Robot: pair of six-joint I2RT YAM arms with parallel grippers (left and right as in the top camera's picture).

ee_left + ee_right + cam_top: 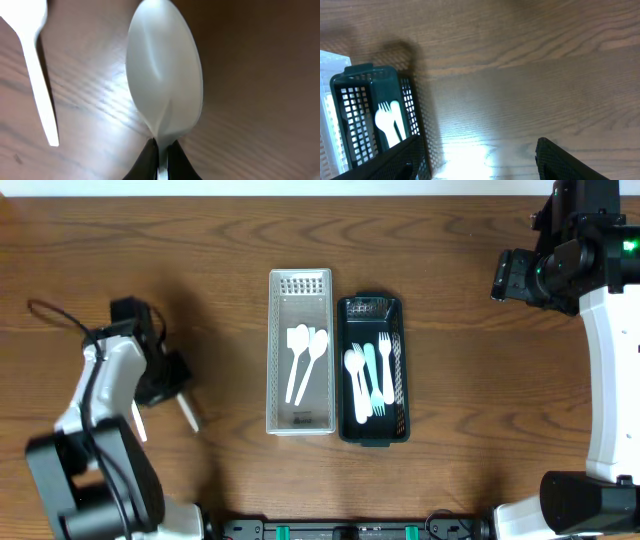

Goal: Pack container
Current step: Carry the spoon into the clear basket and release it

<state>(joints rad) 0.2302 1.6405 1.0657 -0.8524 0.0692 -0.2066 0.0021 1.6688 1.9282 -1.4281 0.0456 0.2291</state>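
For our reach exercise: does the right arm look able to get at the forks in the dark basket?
Probably yes: the dark basket is open-topped, nothing covers the forks, and the right gripper is open.

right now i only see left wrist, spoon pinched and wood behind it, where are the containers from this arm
Observer: Both sit side by side off to the left gripper's right; the clear tray is nearer.
Operator: what's in each
Observer: The clear tray holds two white spoons, the dark basket forks, so your spoon probably goes in the tray.
Operator: right arm in the way
Observer: No, the right gripper is open, off to the far right, away from both.
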